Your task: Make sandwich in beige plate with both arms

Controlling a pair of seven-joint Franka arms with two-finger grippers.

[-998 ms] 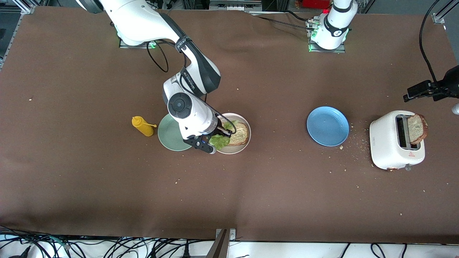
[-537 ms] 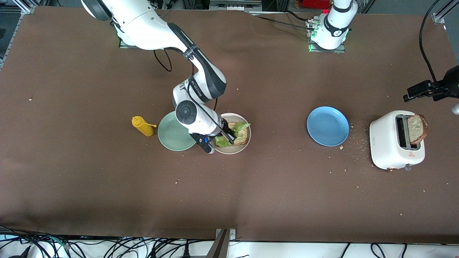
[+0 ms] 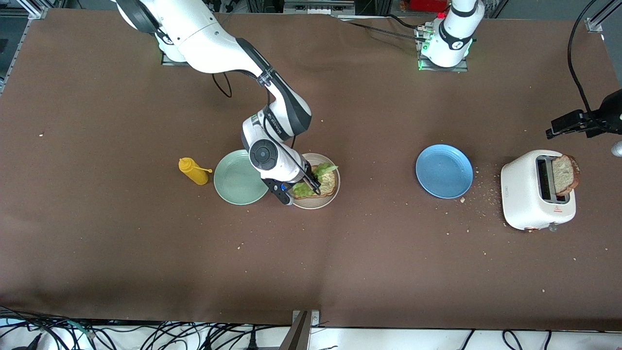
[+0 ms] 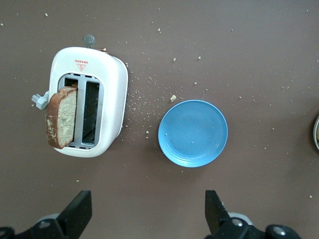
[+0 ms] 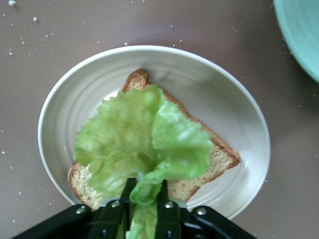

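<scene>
The beige plate (image 3: 326, 199) (image 5: 219, 99) holds one toast slice (image 3: 329, 183) (image 5: 219, 158). A ruffled green lettuce leaf (image 3: 320, 171) (image 5: 134, 134) lies spread over that slice. My right gripper (image 3: 312, 183) (image 5: 145, 191) is shut on the leaf's stem end, low over the plate. A second toast slice (image 3: 564, 174) (image 4: 61, 122) stands in the white toaster (image 3: 525, 199) (image 4: 112, 89) at the left arm's end. My left gripper (image 4: 148, 214) is open and empty, high over bare table near the blue plate (image 4: 193, 133); in the front view it is at the right edge.
A mint-green plate (image 3: 237, 177) (image 5: 304, 35) lies beside the beige plate, with a yellow mustard bottle (image 3: 193, 171) next to it. The blue plate (image 3: 443, 171) lies between the beige plate and the toaster. Crumbs are scattered around the toaster.
My right gripper has carried the lettuce from the beige plate's rim onto the toast and lowered it. The left arm has not moved.
</scene>
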